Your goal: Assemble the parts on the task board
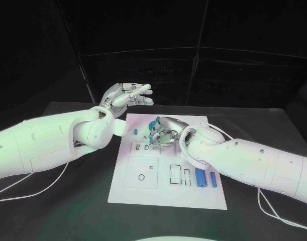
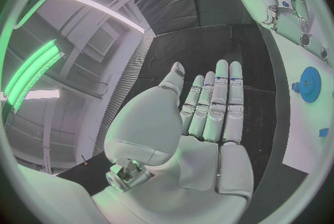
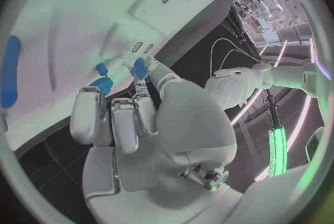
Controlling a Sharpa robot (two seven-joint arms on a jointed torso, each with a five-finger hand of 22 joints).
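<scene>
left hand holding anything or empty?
Empty. The left hand is raised beside the task board, fingers stretched out straight with nothing between them.

The work surface is a black table (image 1: 74, 211) with a matte top. Behind it stands a black backdrop (image 1: 197, 50) of dark panels (faint pale seams mark their joins). The left wrist view shows a pale ceiling (image 2: 91, 18) with a vent grille (image 2: 101, 40), a white light strip (image 2: 97, 6) and a green light bar (image 2: 31, 68).
</scene>
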